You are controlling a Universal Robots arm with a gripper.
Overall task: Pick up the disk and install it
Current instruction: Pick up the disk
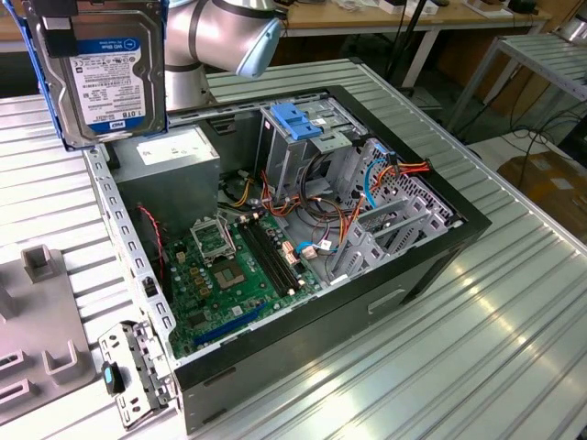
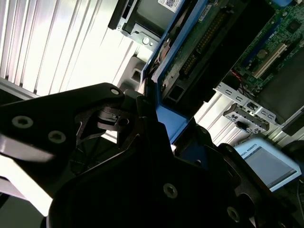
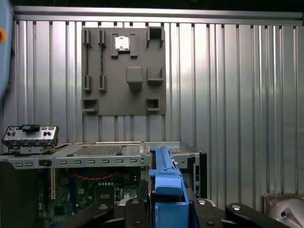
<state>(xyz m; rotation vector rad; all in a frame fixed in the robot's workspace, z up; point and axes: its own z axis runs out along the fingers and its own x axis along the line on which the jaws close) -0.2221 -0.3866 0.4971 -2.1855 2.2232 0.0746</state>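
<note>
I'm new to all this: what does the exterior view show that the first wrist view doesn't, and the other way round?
Exterior view: the disk's labelled face, lifted in the air, the grey drive cage with its blue latch, and orange cables inside the computer case. First wrist view: the gripper shut on the disk's blue frame, seen edge-on, and a small silver square on the grey fixture plate. Both: the open computer case, the ribbed metal table and that fixture plate.
</note>
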